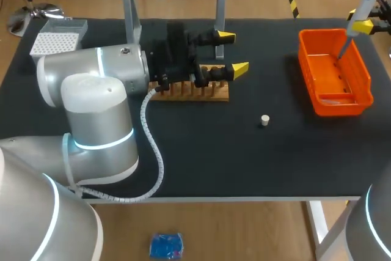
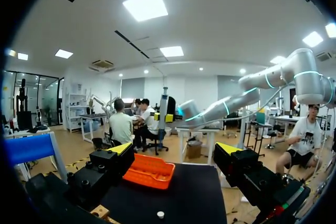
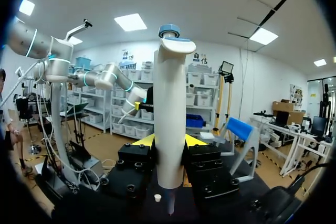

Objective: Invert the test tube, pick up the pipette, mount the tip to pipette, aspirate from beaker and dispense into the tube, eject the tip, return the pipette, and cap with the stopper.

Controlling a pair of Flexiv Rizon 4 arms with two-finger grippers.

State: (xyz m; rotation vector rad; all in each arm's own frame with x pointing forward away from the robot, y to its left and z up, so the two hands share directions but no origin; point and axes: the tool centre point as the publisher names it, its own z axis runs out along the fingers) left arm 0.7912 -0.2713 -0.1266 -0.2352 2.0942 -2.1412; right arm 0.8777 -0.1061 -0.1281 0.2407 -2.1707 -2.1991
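The right tool (image 1: 360,21) is clamped on the pipette (image 1: 366,4), one finger on either side of its white body, and holds it upright at the far right of the table (image 1: 244,163) with the narrow end pointing down into the orange bin (image 1: 333,71). The pipette is only passing the bin, on its way left toward the open left tool. The right wrist view shows the same grip (image 3: 169,142) on the barrel (image 3: 169,108), with the plunger head left free above the fingers (whether a tip is mounted on the nozzle is too small to tell). The left tool (image 1: 231,53) hangs with its fingers well apart and nothing between them, over the wooden rack (image 1: 189,91) near the table's middle. This is probably a waiting pose close to where the test tube should stand, though the tool and arm hide that part of the rack and I cannot make the tube out. The stopper (image 1: 264,120) lies alone on the table between rack and bin, apart from both and within either arm's reach for the capping that is not yet done. The tip box (image 1: 58,38) sits at the far left corner, well away from the bin.
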